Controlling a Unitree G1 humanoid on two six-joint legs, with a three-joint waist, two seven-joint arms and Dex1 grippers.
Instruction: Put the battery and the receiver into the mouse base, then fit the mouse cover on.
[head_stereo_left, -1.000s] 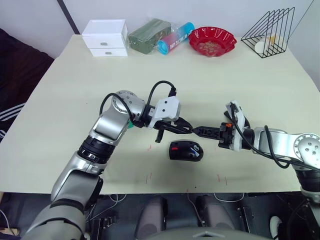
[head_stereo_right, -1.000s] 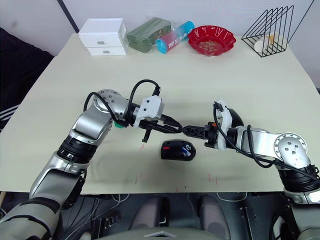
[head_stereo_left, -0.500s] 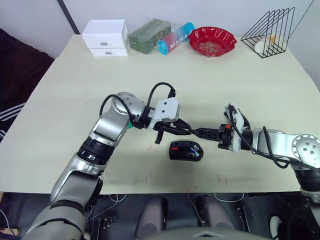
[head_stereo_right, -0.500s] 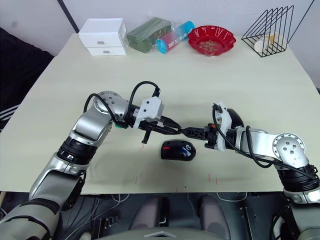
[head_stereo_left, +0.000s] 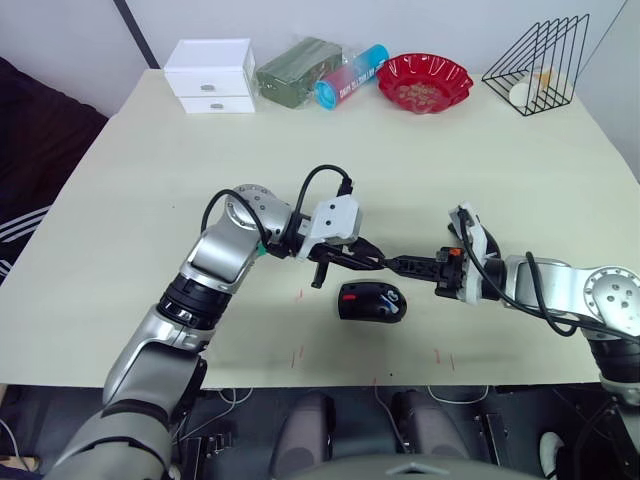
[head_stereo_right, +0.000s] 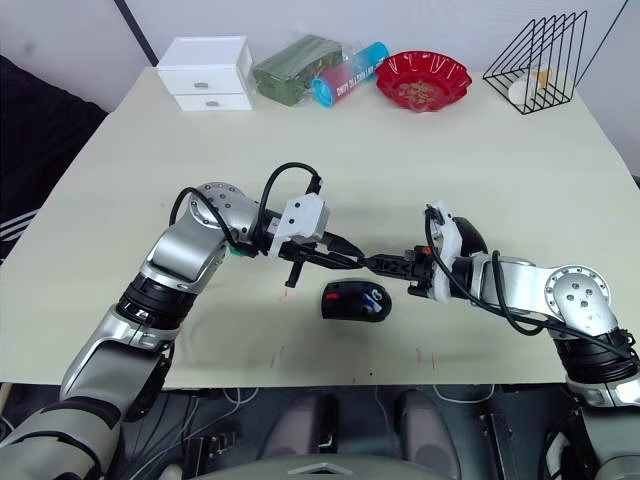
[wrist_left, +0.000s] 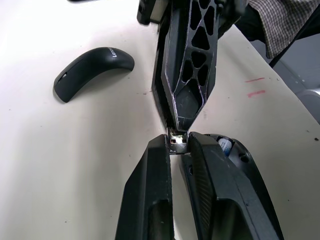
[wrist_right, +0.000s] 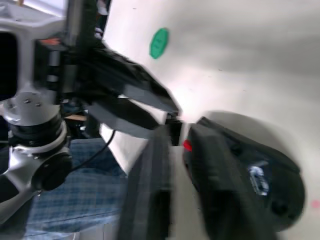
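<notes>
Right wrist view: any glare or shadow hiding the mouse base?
Right wrist view: the table is washed bright, and the mouse base throws a dark shadow beside it, but its outline reads. Left wrist view: even light, a faint shadow under the mouse cover, and the receiver glints in the left gripper.

Cream table (head_stereo_left: 140, 200) against a pale wall (head_stereo_left: 60, 40)
</notes>
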